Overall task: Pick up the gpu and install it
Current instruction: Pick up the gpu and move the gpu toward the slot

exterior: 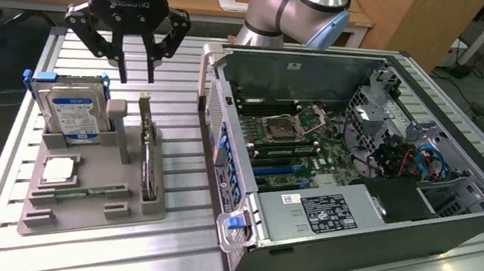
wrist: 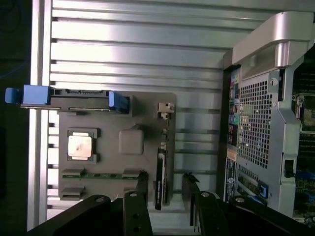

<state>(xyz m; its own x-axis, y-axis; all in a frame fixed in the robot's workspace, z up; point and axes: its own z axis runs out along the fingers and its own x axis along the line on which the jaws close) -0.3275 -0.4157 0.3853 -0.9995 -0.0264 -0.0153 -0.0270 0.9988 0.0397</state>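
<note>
You are at the very start of the job, and nothing of it is done as far as the views show

The aluminium slat table carries two big things. The open computer case lies on the exterior view's right with its motherboard exposed, and I see no card seated in the expansion slots. The grey holder tray sits just beside the case on the exterior view's left.

In the tray the hard drive stands upright in its blue carrier. The gpu stands on its long edge in its own slot along the side of the tray nearest the case, untouched.

Your gripper hangs above the far end of that card with its jaws spread and nothing between them, clearly apart from the card. The wrist view looks down on the gpu edge-on, and it lines up between the two fingers, closer to one than the other.

The CPU lies flat in its pocket and the memory stick stands on its long edge in its holders.

So the alignment looks roughly made, while the pick and the install are both left
</note>
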